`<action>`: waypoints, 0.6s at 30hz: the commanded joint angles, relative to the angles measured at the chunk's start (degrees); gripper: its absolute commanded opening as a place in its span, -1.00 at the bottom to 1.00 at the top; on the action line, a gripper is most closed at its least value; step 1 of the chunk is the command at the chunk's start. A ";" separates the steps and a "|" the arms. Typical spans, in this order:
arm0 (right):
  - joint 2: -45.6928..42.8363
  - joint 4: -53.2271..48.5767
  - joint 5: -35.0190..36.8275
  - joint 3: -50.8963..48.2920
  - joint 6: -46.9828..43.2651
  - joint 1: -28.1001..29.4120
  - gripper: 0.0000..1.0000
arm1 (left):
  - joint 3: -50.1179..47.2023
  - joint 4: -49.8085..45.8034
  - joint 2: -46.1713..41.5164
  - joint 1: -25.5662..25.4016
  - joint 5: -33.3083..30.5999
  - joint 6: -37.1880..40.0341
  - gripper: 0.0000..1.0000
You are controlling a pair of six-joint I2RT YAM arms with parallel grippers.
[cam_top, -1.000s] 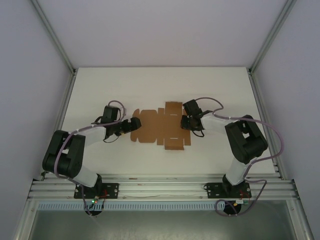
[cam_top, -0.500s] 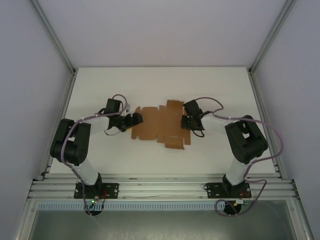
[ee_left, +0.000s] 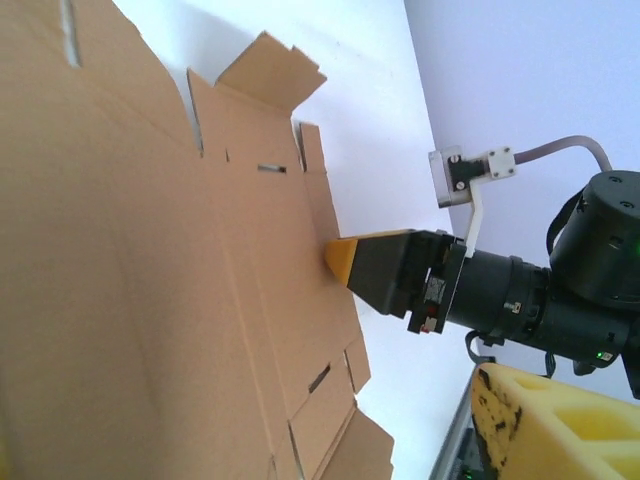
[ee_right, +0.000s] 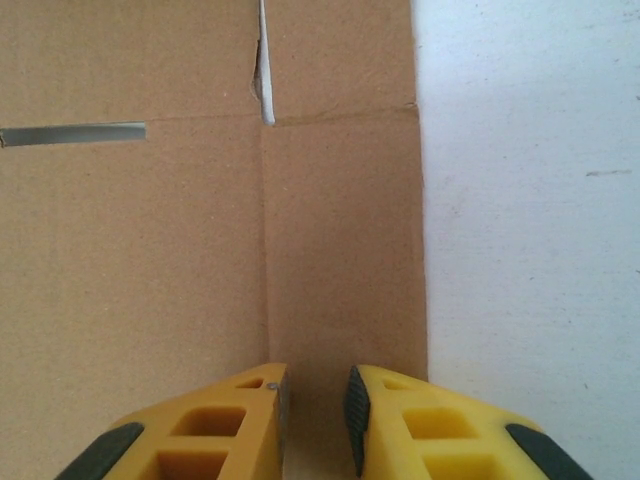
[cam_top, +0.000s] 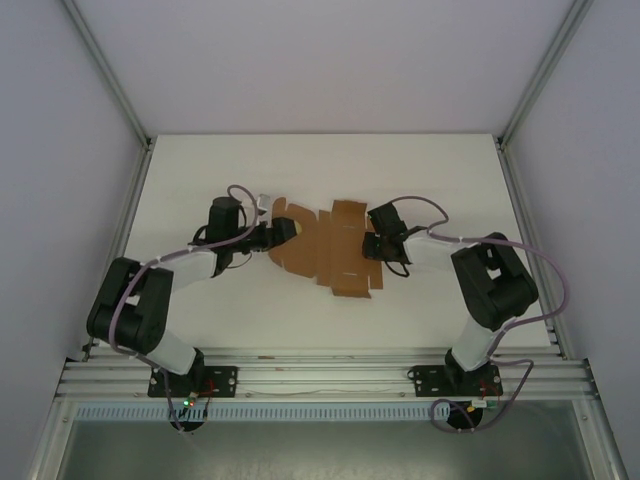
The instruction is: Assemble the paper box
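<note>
Right wrist: paper box [ee_right: 200, 220] flat under right end effector [ee_right: 316, 420] (fingers nearly closed).

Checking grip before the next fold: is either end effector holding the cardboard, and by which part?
The right end effector presses the paper box near its right edge. The left end effector is not gripping its left end.

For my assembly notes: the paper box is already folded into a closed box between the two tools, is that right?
Not quite. The paper box is still an unfolded die-cut sheet, mostly flat, between the left tool and right tool, as the top external view shows.
</note>
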 commanded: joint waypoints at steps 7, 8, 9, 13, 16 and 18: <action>1.83 -7.21 2.55 -3.48 -2.20 -0.53 -0.48 | 4.95 -10.57 1.07 -0.24 -5.45 8.46 0.12; 1.63 -7.05 2.50 -3.56 -2.45 -0.53 -0.47 | 5.38 -10.77 2.00 -0.29 -5.36 8.41 0.05; 1.19 -6.84 2.60 -3.52 -2.69 -0.55 -0.47 | 5.91 -11.01 3.01 -0.29 -5.38 8.41 -0.06; -0.82 -6.45 2.41 -3.47 -4.53 -0.57 -0.44 | 6.15 -9.47 5.18 -0.30 -4.52 8.81 -0.39; -3.44 -6.51 1.13 -3.00 -5.55 -0.82 -0.39 | 6.11 -7.55 5.35 -0.29 -3.21 8.92 -0.83; -6.19 -6.69 0.43 -2.85 -6.09 -1.39 -0.31 | 5.59 -4.98 4.63 -0.28 -1.64 8.48 -1.00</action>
